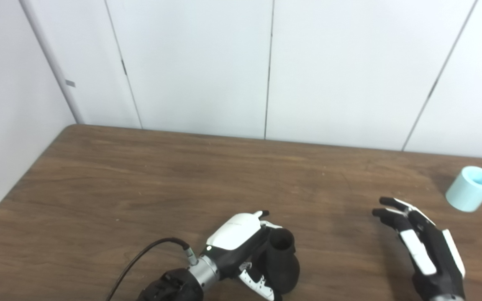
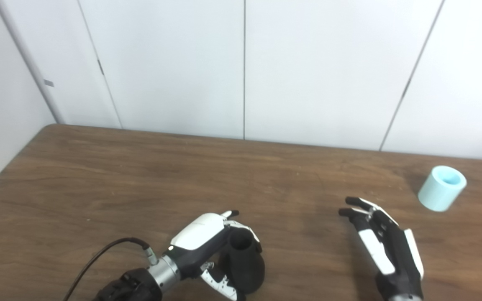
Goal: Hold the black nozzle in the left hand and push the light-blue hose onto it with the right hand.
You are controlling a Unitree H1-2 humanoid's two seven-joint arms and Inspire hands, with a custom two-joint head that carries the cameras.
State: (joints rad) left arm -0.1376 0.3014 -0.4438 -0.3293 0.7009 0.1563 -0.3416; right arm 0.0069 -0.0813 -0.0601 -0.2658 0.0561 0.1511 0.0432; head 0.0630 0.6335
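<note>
Black nozzle (image 1: 282, 261) near table's front edge, upright, open mouth up, long axis vertical, wrapped by left hand (image 1: 241, 242). At 3 o'clock, right hand (image 1: 423, 246) unclenched, fingers spread, holding nothing. Bare brown table (image 1: 182, 175) between. Farther, at 1 o'clock of right hand, light-blue hose (image 1: 471, 188) standing upright, opening up, near table's right edge.

Left hand (image 1: 247, 246): glossy white shell over the back, black body beneath, white plates with small dark marks on the lower fingers (image 1: 260, 286), black tips. Silver metal cuff (image 1: 204, 269) at the wrist, small plug on it, thin black cable (image 1: 140, 257) curving away. Black forearm below. Right hand (image 1: 423, 246): black throughout, long white plates along the fingers (image 1: 410, 244), black rounded tips.
</note>
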